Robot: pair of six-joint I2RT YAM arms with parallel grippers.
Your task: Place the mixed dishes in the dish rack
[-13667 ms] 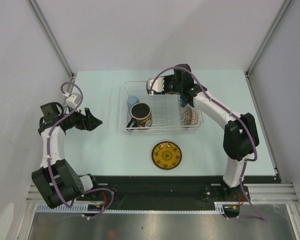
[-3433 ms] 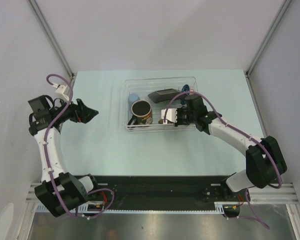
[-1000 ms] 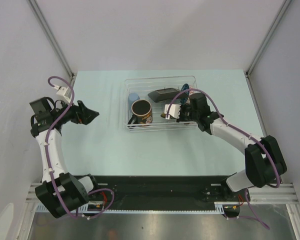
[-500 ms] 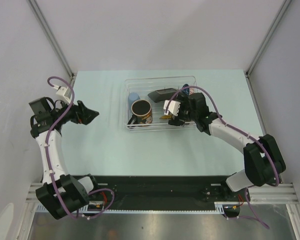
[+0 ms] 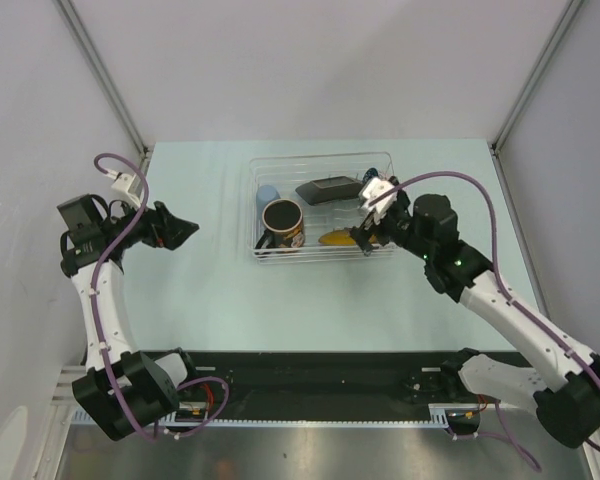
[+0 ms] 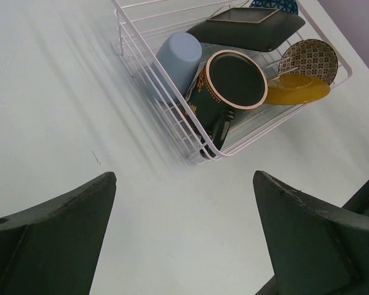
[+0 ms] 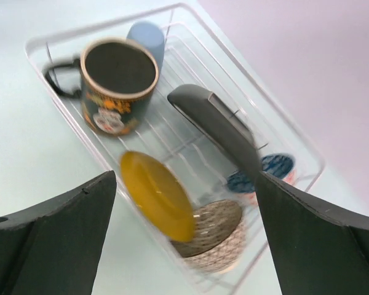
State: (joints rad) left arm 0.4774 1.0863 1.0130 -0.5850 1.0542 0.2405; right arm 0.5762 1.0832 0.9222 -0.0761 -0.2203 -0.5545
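The clear dish rack (image 5: 254, 212) holds the mixed dishes. At its left end are a pale blue cup (image 5: 267, 194) and, beside it, a dark floral mug (image 5: 282, 222). A black square plate (image 5: 327, 188) lies tilted at the back. The yellow saucer (image 5: 338, 238) leans on edge by the front wall, against the brownish bowl (image 7: 218, 236). The blue bowl (image 7: 267, 169) is in the far right corner. My right gripper (image 5: 366, 216) hangs open over the rack's right end, holding nothing. Far to the left, over bare table, my left gripper (image 5: 185, 232) is open and empty.
The rack stands mid-table, with pale table surface (image 5: 210, 290) to its left and in front of it. Grey walls close in both sides, and a black strip (image 5: 310, 365) runs along the near edge by the arm bases.
My right gripper opened, let go of the yellow saucer and drew back to the right and up. The saucer stays leaning in the rack. The left arm has moved up.
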